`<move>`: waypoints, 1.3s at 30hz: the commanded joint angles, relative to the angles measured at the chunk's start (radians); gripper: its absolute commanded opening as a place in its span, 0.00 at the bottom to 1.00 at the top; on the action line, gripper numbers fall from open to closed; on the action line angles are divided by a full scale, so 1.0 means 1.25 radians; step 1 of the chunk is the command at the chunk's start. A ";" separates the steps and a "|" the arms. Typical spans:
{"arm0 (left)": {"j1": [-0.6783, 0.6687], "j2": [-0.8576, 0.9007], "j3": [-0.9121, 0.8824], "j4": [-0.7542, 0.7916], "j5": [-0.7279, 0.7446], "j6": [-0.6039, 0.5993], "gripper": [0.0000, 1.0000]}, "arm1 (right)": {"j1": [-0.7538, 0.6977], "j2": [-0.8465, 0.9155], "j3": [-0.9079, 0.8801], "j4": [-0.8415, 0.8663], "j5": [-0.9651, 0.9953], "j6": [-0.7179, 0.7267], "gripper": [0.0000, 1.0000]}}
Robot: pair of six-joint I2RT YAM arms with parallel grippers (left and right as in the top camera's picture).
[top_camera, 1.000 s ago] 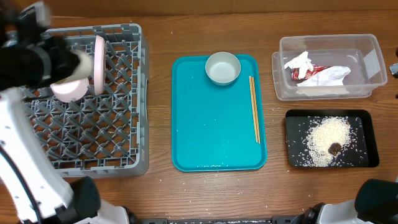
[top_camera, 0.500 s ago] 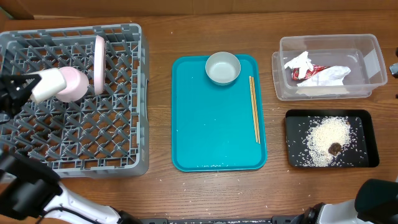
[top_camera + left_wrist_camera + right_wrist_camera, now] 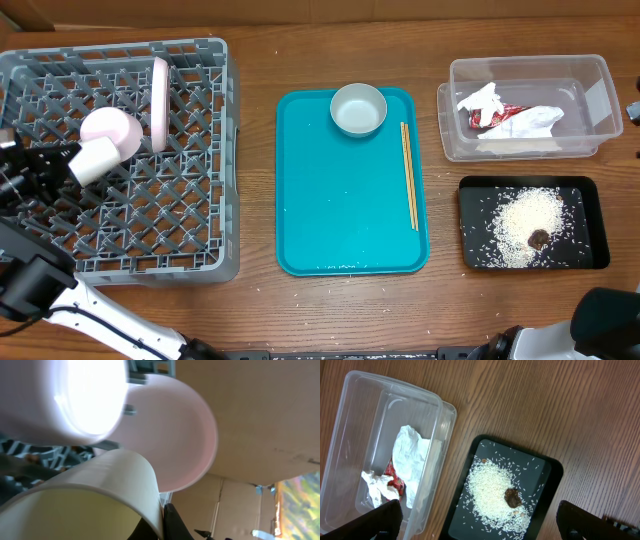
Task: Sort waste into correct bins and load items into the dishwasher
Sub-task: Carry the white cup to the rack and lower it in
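while the left gripper [image 3: 70, 164] clamps the small white cup [image 3: 99, 158] over the crate's [image 3: 150, 268] left half, rack it.
best set mouth-down in a free crate cell just beside the pinkish bowl [image 3: 112, 127], clear of the plate [image 3: 159, 90].

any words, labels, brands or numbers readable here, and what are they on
No text reads clearly in any view.
red foil wrapper in the clear tub: any print too small to read.
colourful picture at the left wrist view's edge: blurred, illegible.
grey crate, teal tray: no markings visible.
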 commanded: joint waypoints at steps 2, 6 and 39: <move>0.009 0.079 -0.002 -0.003 0.010 0.029 0.04 | -0.001 -0.001 0.016 0.002 0.009 -0.002 1.00; 0.010 0.103 -0.003 -0.003 0.009 0.035 0.04 | -0.001 -0.001 0.016 0.002 0.009 -0.002 1.00; 0.076 0.018 0.008 -0.003 -0.292 -0.175 0.55 | -0.001 -0.001 0.016 0.002 0.009 -0.002 1.00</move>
